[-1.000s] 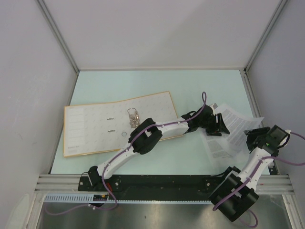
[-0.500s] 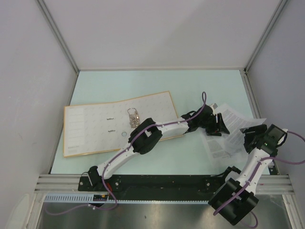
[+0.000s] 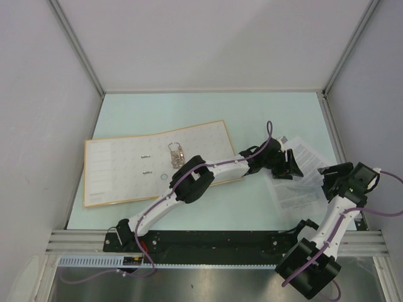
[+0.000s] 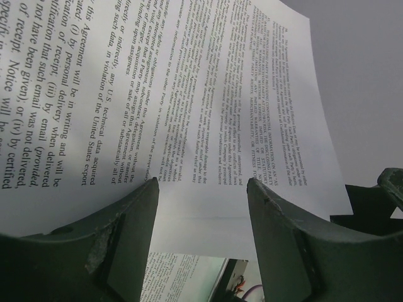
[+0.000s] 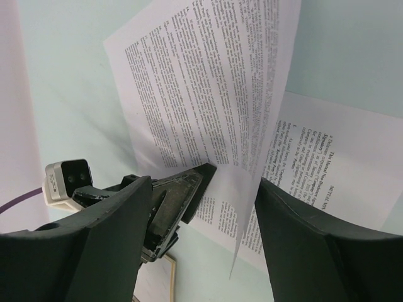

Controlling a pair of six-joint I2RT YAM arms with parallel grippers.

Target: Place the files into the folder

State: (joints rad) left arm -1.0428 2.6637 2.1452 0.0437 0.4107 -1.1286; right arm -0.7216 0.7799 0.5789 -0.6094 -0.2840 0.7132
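Right gripper (image 5: 203, 189): dark fingers spread apart, with a curled edge of the files (image 5: 208, 82) rising between them, thin white sheets dense with black print. Left gripper (image 4: 201, 185), also spread, reaches over the lifted sheet, possibly for a grasp. Well behind its fingers the folder (image 3: 157, 160) lies open and flat, cream card with metal rings.

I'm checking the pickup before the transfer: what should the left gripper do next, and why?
Probably close the left gripper on the raised sheet: its jaws stand open over the paper, and the right gripper is open too, so nothing grips it yet. The folder lies open.
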